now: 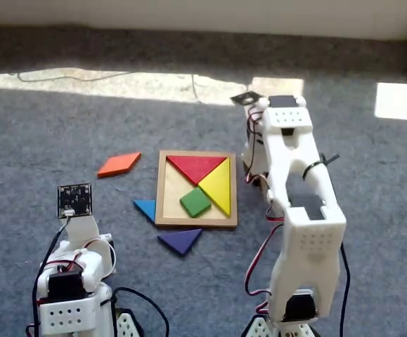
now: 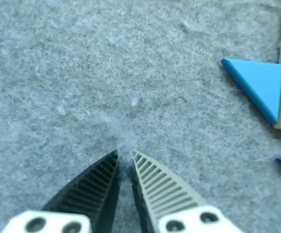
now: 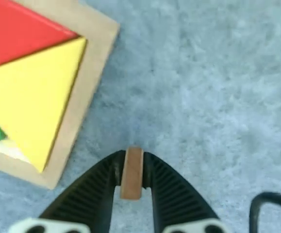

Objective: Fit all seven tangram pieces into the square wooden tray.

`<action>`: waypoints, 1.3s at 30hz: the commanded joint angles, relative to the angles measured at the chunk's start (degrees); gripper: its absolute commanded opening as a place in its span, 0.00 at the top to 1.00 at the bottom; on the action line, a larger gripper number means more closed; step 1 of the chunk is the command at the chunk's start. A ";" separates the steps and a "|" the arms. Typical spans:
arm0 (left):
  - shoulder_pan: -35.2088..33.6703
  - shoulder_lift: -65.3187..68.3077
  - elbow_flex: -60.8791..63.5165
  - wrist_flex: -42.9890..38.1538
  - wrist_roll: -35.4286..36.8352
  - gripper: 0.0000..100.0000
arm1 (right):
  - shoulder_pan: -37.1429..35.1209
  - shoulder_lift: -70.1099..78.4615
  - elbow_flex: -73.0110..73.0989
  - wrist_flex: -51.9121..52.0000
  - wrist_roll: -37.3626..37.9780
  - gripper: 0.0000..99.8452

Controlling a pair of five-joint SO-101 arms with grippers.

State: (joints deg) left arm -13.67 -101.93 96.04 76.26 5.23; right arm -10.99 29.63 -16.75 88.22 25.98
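Lying on grey carpet (image 1: 62, 140): square wooden tray (image 1: 195, 223), holding red triangle (image 1: 195, 166), yellow triangle (image 1: 218, 187) and green square (image 1: 195, 201).

Loose pieces: blue triangle (image 1: 145, 208), touching the tray's left edge; purple triangle (image 1: 181, 240), just beside the near edge; orange parallelogram (image 1: 119, 164), apart to the left.

Other items: black cable (image 3: 271, 199) near the right arm; sunlit strip along the carpet's far side.

Left gripper (image 2: 125, 158): fingers nearly pressed together, a thin slit between them, holding nothing, over bare carpet beside the blue triangle.

Right gripper (image 3: 132, 160): pinching a thin tan piece (image 3: 132, 177), seen edge-on, over carpet just off the tray's corner by the yellow triangle.
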 commanded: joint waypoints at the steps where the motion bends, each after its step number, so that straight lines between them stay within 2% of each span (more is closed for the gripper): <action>1: -0.57 -2.24 1.19 0.26 -0.26 0.99 | -3.38 -11.12 2.59 0.48 0.53 0.99; 3: -0.57 -2.24 1.19 0.26 -0.26 0.99 | -6.11 -14.64 6.29 0.13 0.53 0.99; 11: -0.57 -2.24 1.19 0.26 -0.26 0.99 | -15.96 -27.56 25.63 -12.62 0.53 0.99; 19: -0.57 -2.24 1.19 0.26 -0.26 0.99 | -18.68 -29.67 37.67 -23.34 0.53 0.99; 23: -0.57 -2.24 1.19 0.26 -0.26 0.99 | -18.51 -28.00 37.67 -23.52 0.53 0.97; 29: -0.57 -2.24 1.19 0.26 -0.26 0.99 | -18.51 -27.38 37.67 -21.14 0.18 0.82; 33: -0.57 -2.24 1.19 0.26 -0.26 0.99 | -19.21 -27.56 37.49 -16.84 0.18 0.82; 39: -0.57 -2.24 1.19 0.26 -0.26 0.99 | -22.64 -27.56 37.58 -16.13 -0.79 0.83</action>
State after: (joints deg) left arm -13.67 -101.93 96.04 76.26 5.23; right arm -31.74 2.73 21.41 71.34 25.98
